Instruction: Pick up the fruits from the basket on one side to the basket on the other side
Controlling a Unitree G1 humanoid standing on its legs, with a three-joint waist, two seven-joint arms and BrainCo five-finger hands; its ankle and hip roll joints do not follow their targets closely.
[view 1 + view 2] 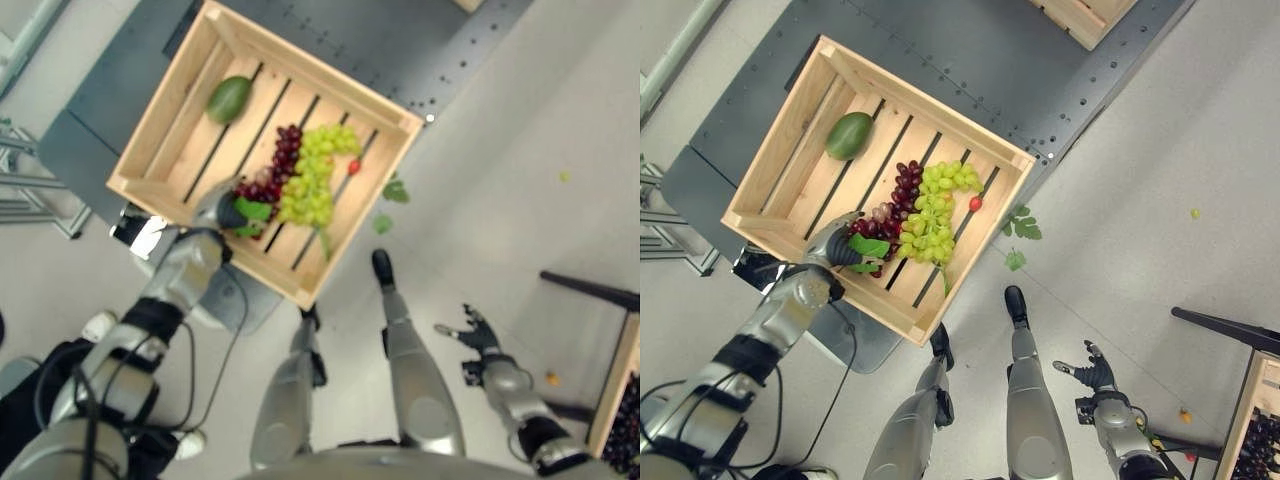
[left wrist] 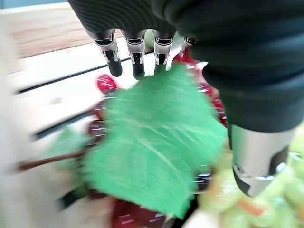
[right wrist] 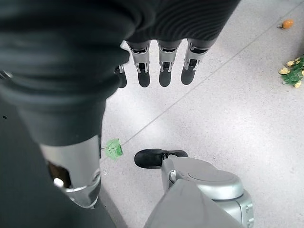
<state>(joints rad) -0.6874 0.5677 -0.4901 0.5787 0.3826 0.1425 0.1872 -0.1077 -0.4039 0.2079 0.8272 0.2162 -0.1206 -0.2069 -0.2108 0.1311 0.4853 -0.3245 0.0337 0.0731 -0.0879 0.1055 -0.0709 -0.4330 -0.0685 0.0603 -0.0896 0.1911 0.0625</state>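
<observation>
With our left hand (image 1: 840, 248) spread wide over the purple grapes (image 1: 902, 190) at frame centre-left, we should close around their stem, not the leaf (image 2: 156, 142).

No writing I can read anywhere.
Looking down, I find no label, number or sign legible on the wooden crate (image 1: 790, 150), on the grey platform (image 1: 970, 60) under it, or on the pale floor (image 1: 1160, 180) around me.
</observation>
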